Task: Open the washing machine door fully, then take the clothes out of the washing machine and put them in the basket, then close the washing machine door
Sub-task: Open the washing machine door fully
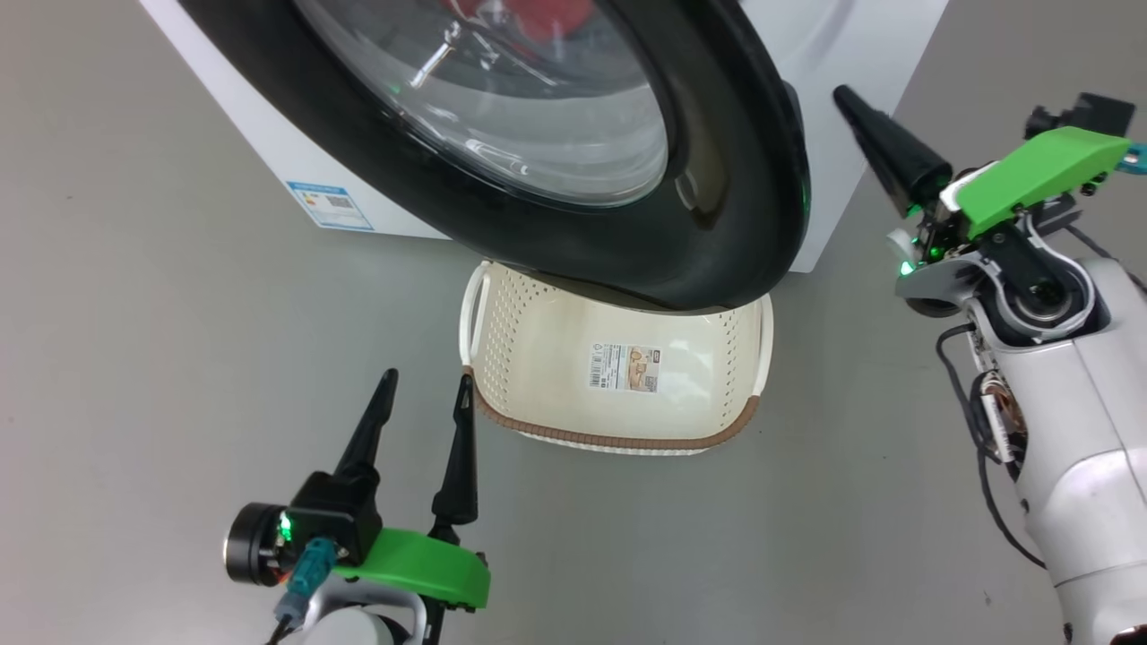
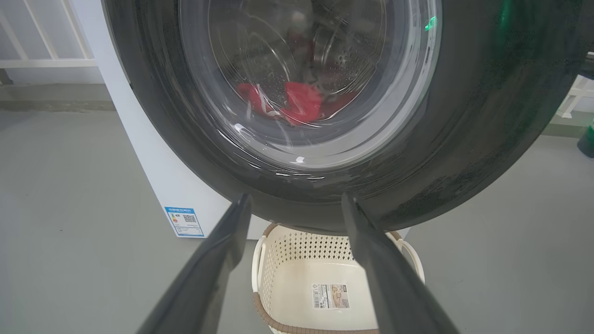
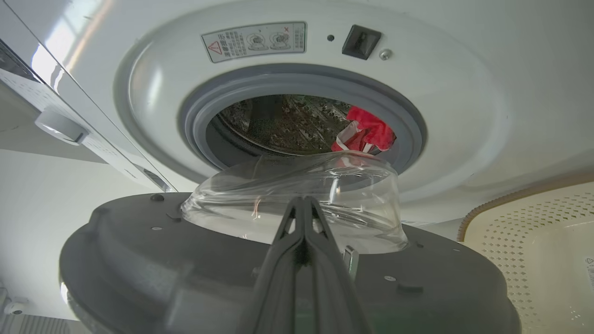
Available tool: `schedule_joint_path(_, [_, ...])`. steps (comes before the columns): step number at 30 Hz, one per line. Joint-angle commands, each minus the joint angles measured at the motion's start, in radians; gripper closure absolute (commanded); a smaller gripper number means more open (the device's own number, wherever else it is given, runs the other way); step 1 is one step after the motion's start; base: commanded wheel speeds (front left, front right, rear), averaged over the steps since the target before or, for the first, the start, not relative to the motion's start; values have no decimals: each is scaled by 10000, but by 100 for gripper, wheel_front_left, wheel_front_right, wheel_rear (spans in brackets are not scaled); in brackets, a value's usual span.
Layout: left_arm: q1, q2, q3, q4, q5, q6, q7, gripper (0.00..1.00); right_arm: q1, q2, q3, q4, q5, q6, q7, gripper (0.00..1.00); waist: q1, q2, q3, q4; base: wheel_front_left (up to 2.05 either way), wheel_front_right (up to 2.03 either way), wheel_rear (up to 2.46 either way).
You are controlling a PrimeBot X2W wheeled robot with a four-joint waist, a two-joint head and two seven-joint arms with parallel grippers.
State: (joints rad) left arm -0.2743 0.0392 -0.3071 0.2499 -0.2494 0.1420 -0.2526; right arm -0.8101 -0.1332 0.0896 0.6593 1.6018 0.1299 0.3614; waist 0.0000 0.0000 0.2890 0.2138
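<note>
**Current Status**

The left gripper [image 1: 428,376] is standing wide open, empty, just beside the basket [image 1: 618,439], whose barcode sticker [image 1: 625,368] is showing unreadable print. The right gripper [image 1: 847,97] is holding its fingers together, empty, near the washing machine door [image 1: 735,179], which is hanging ajar over the basket. The clothes [image 3: 369,132] are lying inside the washing machine [image 1: 269,134]; its blue label [image 1: 329,205] is illegible.

The washing machine door [image 1: 726,179] hides the far end of the basket [image 1: 618,439].
</note>
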Motion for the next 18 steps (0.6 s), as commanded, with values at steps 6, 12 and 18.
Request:
schedule_joint_path(6, [-299, 111, 171, -245, -81, 137, -92, 0, -320, 316, 305, 12, 165, 8, 516, 100, 0, 0, -3, 111, 0, 0, 0])
schedule_joint_path(12, [-285, 110, 125, -241, -78, 188, -92, 0, -186, 381, 351, -13, 324, 8, 1086, 100, 0, 0, 11, 129, 0, 0, 0])
schedule_joint_path(18, [-259, 110, 146, -222, -79, 186, -92, 0, 71, 396, 395, -135, 469, 8, 1688, 100, 0, 0, -52, 135, 0, 0, 0])
